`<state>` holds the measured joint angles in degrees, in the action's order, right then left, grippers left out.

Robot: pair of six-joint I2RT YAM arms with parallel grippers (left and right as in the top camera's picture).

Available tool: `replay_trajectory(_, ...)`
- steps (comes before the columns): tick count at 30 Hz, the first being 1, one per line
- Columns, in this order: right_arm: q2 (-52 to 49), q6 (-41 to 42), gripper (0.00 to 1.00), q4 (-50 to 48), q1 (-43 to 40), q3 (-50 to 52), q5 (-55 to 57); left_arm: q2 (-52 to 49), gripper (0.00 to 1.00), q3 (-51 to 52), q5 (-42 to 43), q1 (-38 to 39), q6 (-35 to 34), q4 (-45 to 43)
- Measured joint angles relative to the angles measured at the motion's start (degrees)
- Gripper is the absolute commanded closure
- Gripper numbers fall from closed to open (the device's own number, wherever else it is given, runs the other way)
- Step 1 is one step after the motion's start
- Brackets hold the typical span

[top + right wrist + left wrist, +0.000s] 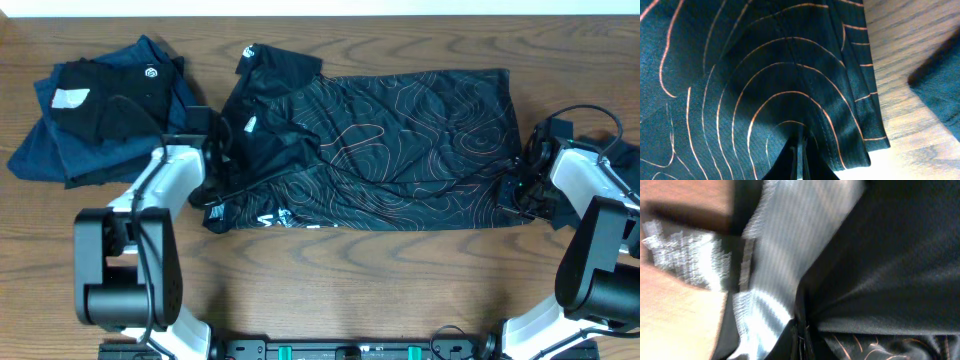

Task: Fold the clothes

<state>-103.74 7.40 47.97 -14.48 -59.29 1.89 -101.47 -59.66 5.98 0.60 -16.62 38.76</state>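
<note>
The black T-shirt [400, 150] with thin orange contour lines lies spread across the middle of the wooden table, its left part folded over itself, with white lettering at its front left edge [280, 218]. My left gripper [213, 150] is shut on the shirt's left side; its view is filled with black cloth [890, 265] and a white print [785, 245]. My right gripper [522, 175] is shut on the shirt's right hem, and its view shows contour-lined cloth [765, 90] pinched between the fingertips [801, 160].
A pile of folded dark blue and black garments [95, 110] lies at the back left. Another dark cloth [625, 150] lies at the right edge, also in the right wrist view [940, 95]. Bare wood runs along the front.
</note>
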Motion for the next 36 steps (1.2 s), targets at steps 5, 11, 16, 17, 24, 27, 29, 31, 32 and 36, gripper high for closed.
replay_trajectory(5, 0.0, 0.5, 0.96, 0.3, 0.0, 0.0, 1.4, 3.5, 0.94, 0.0, 0.0, -3.2, 0.2, 4.7)
replay_trajectory(11, 0.0, 1.6, 0.96, 0.5, 0.0, 0.1, 3.7, 4.2, 0.94, 0.0, 0.0, -5.0, 0.2, 7.8)
replay_trajectory(16, 0.0, 2.1, 0.96, 0.9, -0.1, 0.1, 4.3, 4.2, 0.94, 0.0, 0.0, -5.0, 0.5, 9.4)
replay_trajectory(17, 0.0, 2.2, 0.96, 0.9, -0.1, 0.1, 4.3, 4.2, 0.94, 0.0, 0.0, -5.0, 0.6, 9.7)
replay_trajectory(24, 0.0, 2.5, 0.96, 1.0, -0.4, 0.1, 4.4, 4.2, 0.94, 0.0, -2.2, -5.0, 0.6, 12.8)
replay_trajectory(27, 0.0, 2.5, 0.96, 1.2, -1.3, 0.1, 4.4, 4.2, 0.94, 0.0, -3.5, -5.0, 0.6, 13.2)
replay_trajectory(29, 0.0, 2.5, 0.97, 1.4, -1.7, 0.1, 4.4, 4.2, 0.94, 0.0, -4.0, -5.0, 0.6, 13.2)
replay_trajectory(31, 0.0, 2.5, 0.97, 1.6, -1.8, 0.1, 4.4, 4.2, 0.94, 0.0, -4.3, -5.0, 0.6, 13.2)
replay_trajectory(32, 0.0, 2.6, 0.97, 1.7, -1.9, 0.1, 4.4, 4.2, 0.94, 0.0, -4.5, -5.0, 0.6, 13.2)
replay_trajectory(36, 0.0, 3.1, 0.97, 2.1, -2.1, 0.1, 5.1, 4.2, 0.94, 0.0, -4.7, -5.0, 0.6, 13.5)
